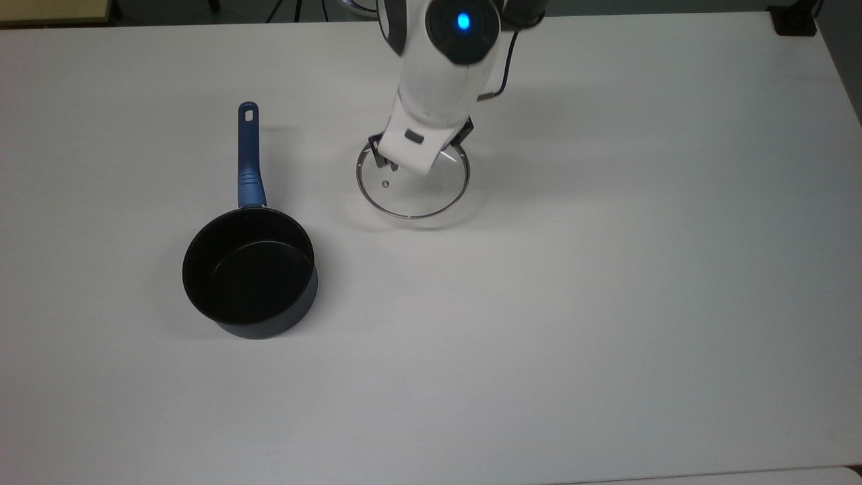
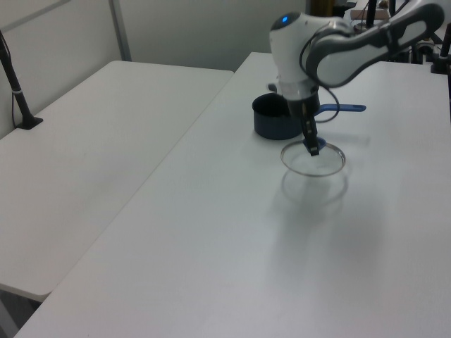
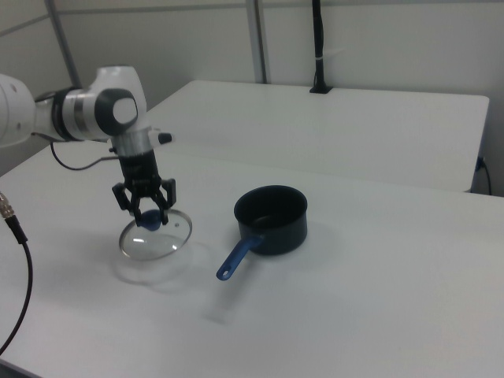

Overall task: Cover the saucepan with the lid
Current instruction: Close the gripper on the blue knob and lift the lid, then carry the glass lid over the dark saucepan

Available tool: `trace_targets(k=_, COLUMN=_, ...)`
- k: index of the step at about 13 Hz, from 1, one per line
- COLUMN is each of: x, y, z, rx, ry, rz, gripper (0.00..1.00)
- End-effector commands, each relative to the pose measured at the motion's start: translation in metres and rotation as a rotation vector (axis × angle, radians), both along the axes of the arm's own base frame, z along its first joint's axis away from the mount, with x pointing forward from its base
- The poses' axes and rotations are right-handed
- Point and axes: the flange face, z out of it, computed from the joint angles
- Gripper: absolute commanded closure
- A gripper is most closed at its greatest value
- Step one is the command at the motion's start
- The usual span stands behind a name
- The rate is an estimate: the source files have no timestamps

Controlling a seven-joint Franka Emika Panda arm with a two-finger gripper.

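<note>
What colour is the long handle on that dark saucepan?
Blue, clearest in the top view: the small dark round saucepan's long handle.

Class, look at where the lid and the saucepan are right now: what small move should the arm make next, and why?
Probably carry the lid sideways toward the saucepan, toward the top view's lower left. The gripper holds the lid by its blue knob, and the shadow beneath it in the left view suggests it is lifted clear of the table. The saucepan stands open and apart from it, so the lid has to get above it first.

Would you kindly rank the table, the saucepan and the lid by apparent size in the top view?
1. table
2. saucepan, counting its handle
3. lid, though its width nearly matches the pan's bowl, and it hangs lifted, nearer the camera.
</note>
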Motion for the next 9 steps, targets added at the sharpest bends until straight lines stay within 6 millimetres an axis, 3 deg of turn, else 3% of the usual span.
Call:
trace_targets(k=1, x=-0.011, y=-0.011, z=0.041, rx=0.007, ry=-0.024, rz=0.004, gripper=0.51)
trace_targets(k=5, x=-0.010, y=-0.033, z=0.065, rx=0.009, ry=-0.032, rz=-0.027, gripper=0.53)
trace_targets(k=9, x=0.015, y=-0.102, z=0.092, rx=0.036, ry=-0.085, rz=-0.141, gripper=0.54)
